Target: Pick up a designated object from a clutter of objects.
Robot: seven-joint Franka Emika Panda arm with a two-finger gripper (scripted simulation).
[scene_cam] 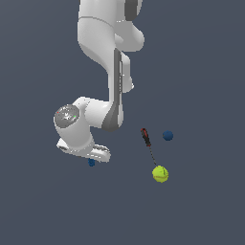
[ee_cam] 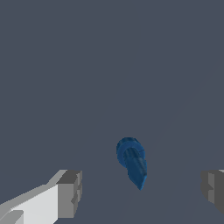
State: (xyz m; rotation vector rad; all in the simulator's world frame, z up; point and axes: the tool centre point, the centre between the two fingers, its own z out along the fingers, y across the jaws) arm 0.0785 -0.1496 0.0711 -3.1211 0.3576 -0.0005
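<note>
Claw (ee_cam: 140,192) seemingly straddling blue chunk (ee_cam: 131,162)

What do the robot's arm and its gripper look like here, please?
The arm is glossy white with rounded, bulbous links, dark grey bands at the joints and a grey strip along one link. One joint ends in a round, silvery grey cap. The gripper has a white body and blocky grey fingertips. No cables are visible.

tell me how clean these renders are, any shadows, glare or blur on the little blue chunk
Exterior view: flat, even lighting, no cast shadows on the floor; the blue chunk is tiny and half hidden under the arm, the tennis ball crisp. Wrist view: the chunk is sharp, softly shaded, no glare; the gripper fingers are cut off by the frame edge.
</note>
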